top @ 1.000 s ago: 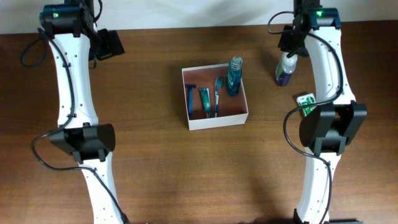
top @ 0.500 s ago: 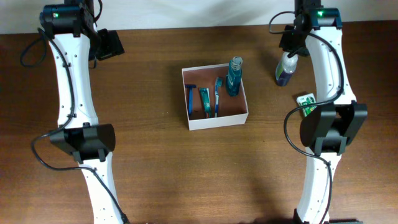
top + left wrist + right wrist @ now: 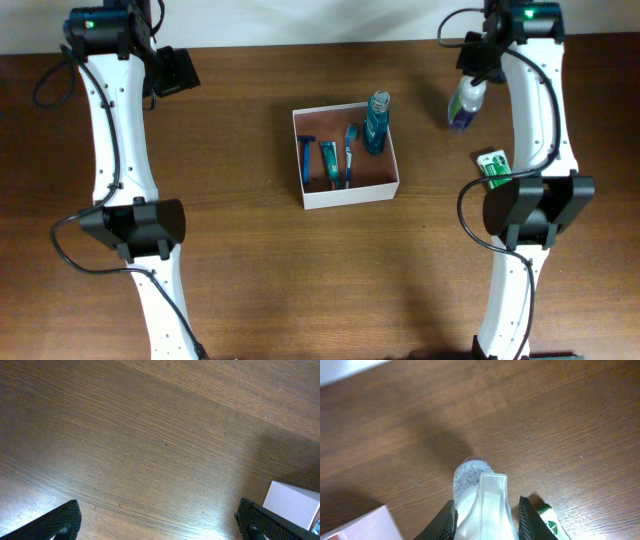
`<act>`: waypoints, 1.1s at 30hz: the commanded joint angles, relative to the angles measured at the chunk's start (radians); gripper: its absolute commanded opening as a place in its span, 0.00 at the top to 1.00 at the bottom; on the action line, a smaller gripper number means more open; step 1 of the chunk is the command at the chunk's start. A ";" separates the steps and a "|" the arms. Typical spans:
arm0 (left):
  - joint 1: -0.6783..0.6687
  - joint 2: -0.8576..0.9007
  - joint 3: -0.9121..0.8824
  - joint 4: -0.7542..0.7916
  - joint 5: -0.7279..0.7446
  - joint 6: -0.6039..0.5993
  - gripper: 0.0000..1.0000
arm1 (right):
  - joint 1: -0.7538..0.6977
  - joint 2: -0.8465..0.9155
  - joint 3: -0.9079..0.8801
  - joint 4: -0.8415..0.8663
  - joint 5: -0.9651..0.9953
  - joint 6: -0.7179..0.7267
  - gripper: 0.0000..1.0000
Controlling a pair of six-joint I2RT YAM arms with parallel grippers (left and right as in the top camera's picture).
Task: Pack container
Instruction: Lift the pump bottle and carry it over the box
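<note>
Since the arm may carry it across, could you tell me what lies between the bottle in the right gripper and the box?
Only bare table; the overhead view shows nothing standing between the bottle and the box.

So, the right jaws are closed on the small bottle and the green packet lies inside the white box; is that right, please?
Not quite. The green packet is outside the container: it lies on the table beside the right arm, well clear of the container, as the overhead view shows. The right jaws are indeed closed on the small bottle.
</note>
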 commanded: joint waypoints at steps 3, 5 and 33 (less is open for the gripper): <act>0.003 -0.011 0.014 0.002 -0.008 0.005 0.01 | -0.005 -0.018 0.196 -0.076 -0.070 -0.016 0.75; 0.003 -0.011 0.014 0.002 -0.008 0.005 0.01 | -0.005 -0.018 0.269 -0.134 -0.096 -0.022 0.75; 0.003 -0.011 0.014 0.001 -0.008 0.005 0.01 | 0.169 -0.272 0.449 -0.336 -0.270 -0.069 0.75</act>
